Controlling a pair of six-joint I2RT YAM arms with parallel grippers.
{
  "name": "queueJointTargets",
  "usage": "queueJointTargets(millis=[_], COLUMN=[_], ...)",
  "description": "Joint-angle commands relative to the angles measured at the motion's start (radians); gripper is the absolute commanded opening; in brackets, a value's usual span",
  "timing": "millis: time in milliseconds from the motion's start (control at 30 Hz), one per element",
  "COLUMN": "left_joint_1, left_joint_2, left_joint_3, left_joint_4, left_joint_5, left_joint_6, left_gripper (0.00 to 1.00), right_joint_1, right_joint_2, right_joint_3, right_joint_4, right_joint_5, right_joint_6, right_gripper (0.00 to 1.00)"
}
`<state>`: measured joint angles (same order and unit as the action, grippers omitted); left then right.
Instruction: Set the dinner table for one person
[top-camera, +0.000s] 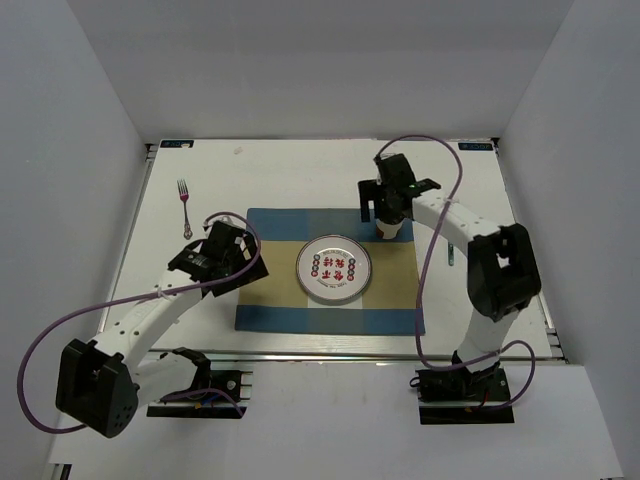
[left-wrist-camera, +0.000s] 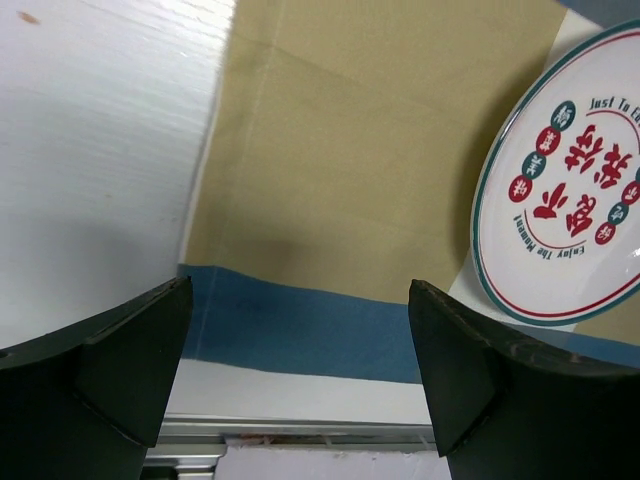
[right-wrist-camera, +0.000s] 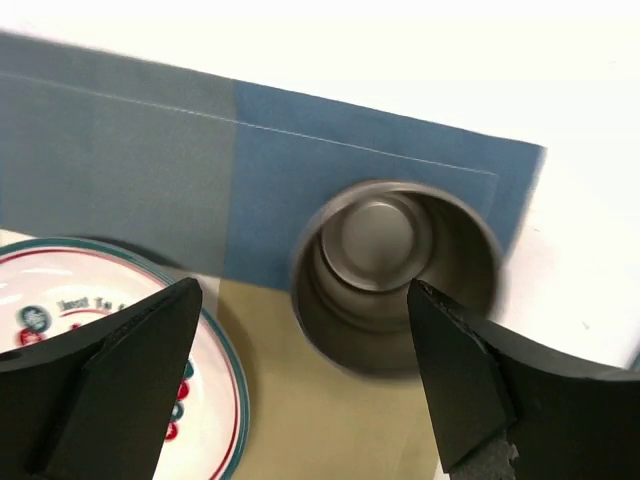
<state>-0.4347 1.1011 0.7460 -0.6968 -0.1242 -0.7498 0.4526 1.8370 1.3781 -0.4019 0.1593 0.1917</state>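
Plate (top-camera: 334, 270) and cup (top-camera: 388, 228) sit on the placemat (top-camera: 270, 300) amid the white surface (top-camera: 300, 170) fronting the arms; fork (top-camera: 183, 195) lies far left, seemingly unplaced; left end effector (left-wrist-camera: 300, 300) and right end effector (right-wrist-camera: 305, 290) gape empty

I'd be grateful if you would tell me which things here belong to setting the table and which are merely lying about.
For the job: dinner table, placemat, plate, cup, fork.
Lying about: purple cables, blue tape at the far corners.

Left tool (left-wrist-camera: 300, 300) spread wide above placemat (left-wrist-camera: 370, 120), beside plate (left-wrist-camera: 570, 200).
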Motion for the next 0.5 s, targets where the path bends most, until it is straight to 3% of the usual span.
queueJointTargets(millis=[0,200,300,467], left_joint_1=[-0.002,-0.002,0.008,0.008], left_joint_2=[-0.047,-0.105,-0.086,-0.056], left_joint_3=[0.102,0.116,0.112,0.119], left_joint_4=[-0.111,-0.110,-0.066,-0.064], left_joint_5=[-0.097,-0.072,0.007,0.060], left_joint_6=[0.030,0.076,0.110,0.135], left_gripper=[0.98,0.98,0.98,0.98], right_joint_1=[-0.044,-0.148,-0.218,-0.385], right_joint_2=[-0.169,-0.372,-0.449,-0.403], right_joint_3=[-0.060,-0.295,-0.411,-0.430], right_joint_4=[0.051,0.057,0.083,0.097], right_joint_5=[0.035,0.181,0.187,0.128], right_joint_6=[0.083,0.230,0.267,0.249], right_gripper=[0.89,0.89,0.89,0.89])
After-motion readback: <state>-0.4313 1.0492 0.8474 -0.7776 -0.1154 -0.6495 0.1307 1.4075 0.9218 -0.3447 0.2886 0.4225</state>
